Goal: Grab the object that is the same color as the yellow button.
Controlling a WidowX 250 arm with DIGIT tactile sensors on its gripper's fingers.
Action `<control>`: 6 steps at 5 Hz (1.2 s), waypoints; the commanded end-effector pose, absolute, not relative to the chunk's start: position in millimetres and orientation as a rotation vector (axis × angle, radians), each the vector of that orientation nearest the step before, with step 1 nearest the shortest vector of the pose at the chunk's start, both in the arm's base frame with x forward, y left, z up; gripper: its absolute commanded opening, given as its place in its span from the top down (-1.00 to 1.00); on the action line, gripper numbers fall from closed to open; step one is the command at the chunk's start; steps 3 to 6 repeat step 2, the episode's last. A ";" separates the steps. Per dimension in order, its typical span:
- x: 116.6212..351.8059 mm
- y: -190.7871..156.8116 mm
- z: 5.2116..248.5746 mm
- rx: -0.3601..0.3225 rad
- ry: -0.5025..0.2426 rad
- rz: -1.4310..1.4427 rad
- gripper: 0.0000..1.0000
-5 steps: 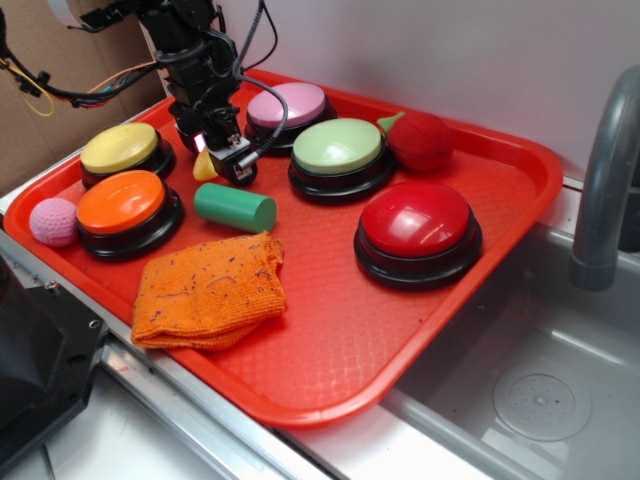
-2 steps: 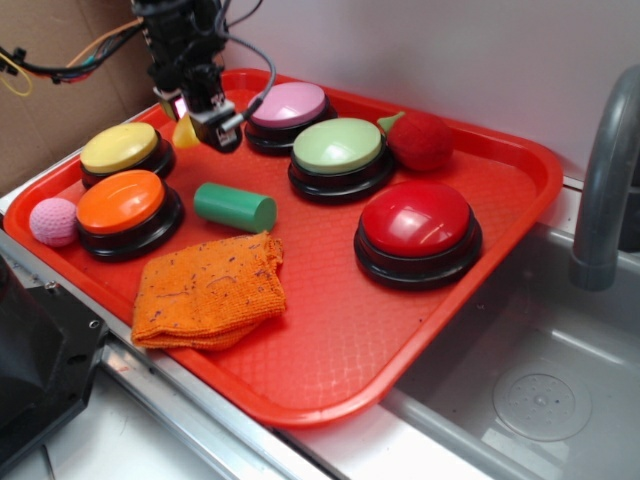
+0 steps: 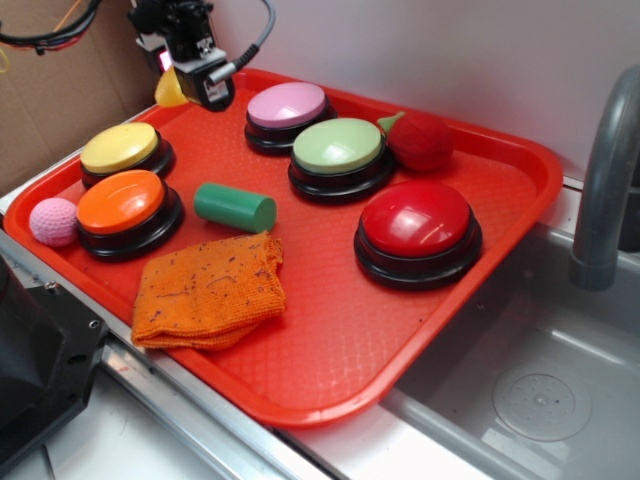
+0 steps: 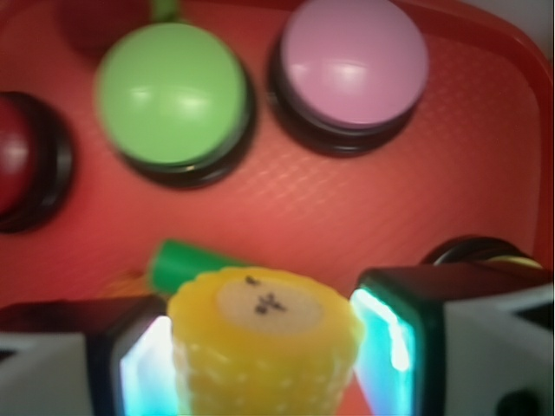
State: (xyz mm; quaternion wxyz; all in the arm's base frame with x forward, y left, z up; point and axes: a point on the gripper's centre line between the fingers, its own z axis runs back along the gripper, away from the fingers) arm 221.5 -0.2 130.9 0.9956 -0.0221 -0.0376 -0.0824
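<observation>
The yellow toy corn piece [image 4: 264, 347] sits pinched between the two jaws of the gripper [image 4: 260, 355], its flat pale end facing the wrist camera and its bumpy kernel rows pressed against the lit pads [image 4: 143, 377] on either side. From the exterior view, the corn [image 3: 171, 88] hangs in the gripper [image 3: 190, 85] well above the red tray [image 3: 520, 165], over the tray's far-left corner, touching nothing but the jaws.

Below it on the tray stand five round push buttons on black bases, one of each colour: the yellow button [image 3: 120, 147] nearest the lifted corn, an orange button [image 3: 121, 201] just in front of that, a pink button [image 3: 287, 104], a light green button [image 3: 338, 145] and a red button [image 3: 415, 219]. One green cylinder [image 3: 235, 207] lies on its side between the orange and green buttons. One pink knitted ball [image 3: 53, 221] rests at the tray's left edge, touching the orange button's base. One red strawberry-like toy [image 3: 419, 140] lies just beside the green button. One folded orange cloth [image 3: 210, 290] lies near the front edge. To the right, a grey faucet [image 3: 605, 170] rises over a steel sink [image 3: 530, 400].
</observation>
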 end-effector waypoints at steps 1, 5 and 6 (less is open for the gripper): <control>218.1 -31.8 158.4 -0.009 -0.092 -0.162 1.00; 216.2 -23.9 157.9 -0.021 -0.072 -0.151 0.69; 216.2 -23.9 157.9 -0.021 -0.072 -0.151 0.69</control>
